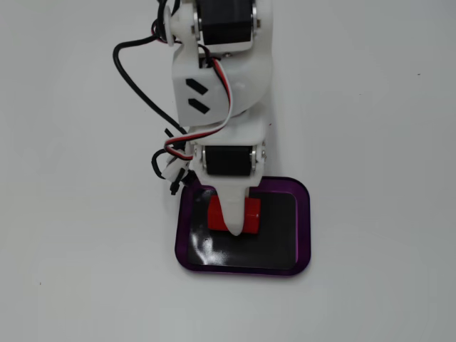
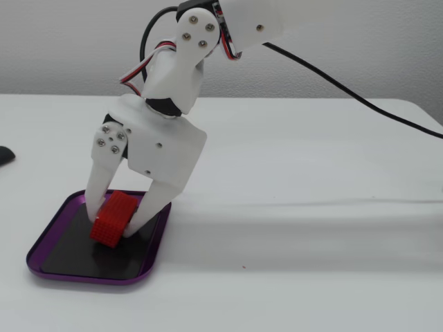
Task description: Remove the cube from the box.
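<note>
The red cube [image 2: 114, 218] is inside the purple-rimmed box [image 2: 90, 277], near its far side, and sits tilted. My white gripper [image 2: 111, 221] points down into the box, with one finger on each side of the cube and both touching it. I cannot tell whether the cube rests on the black floor or hangs just above it. In the fixed view from above, the gripper [image 1: 235, 228] covers the middle of the cube [image 1: 251, 215], so red shows on both sides of it. There the box [image 1: 304, 228] lies below the arm.
The box lies on a plain white table with open surface all around it. Black and red-white cables [image 1: 142, 92] hang off the arm. A dark object [image 2: 4, 155] sits at the left edge of the side fixed view.
</note>
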Available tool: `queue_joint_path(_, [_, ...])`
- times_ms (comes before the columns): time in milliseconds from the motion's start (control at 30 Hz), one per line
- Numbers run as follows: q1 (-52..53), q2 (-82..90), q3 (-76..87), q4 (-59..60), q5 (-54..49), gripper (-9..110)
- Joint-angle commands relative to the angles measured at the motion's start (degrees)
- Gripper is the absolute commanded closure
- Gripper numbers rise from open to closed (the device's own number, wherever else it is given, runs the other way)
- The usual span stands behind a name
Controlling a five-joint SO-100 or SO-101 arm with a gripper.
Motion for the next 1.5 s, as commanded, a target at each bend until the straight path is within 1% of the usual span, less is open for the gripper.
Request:
queue_joint_path(0, [-0.09, -0.09, -2.55, 1.14, -0.35, 102])
queue_joint_path(167, [-0.09, 1.93, -9.76, 6.06, -0.35, 102])
queue_joint_path(333, [-0.7, 10.63, -13.27, 10.2, -0.35, 102])
queue_joint_path(533, [-0.18, 25.22, -12.22, 10.55, -1.76, 102])
queue_joint_path(633, [0.0, 31.2, -8.96, 10.37, -1.85, 102])
queue_joint_path(767, [-0.18, 38.76, 0.0, 8.44, -1.85, 102])
queue_joint_path(1100, [-0.62, 61.17, 39.29, -9.49, -1.85, 102])
queue_joint_path(1300, [-0.62, 69.43, 59.85, -17.84, -1.93, 102])
queue_joint_path(1467, [-0.7, 71.81, 70.4, -21.8, -3.34, 102])
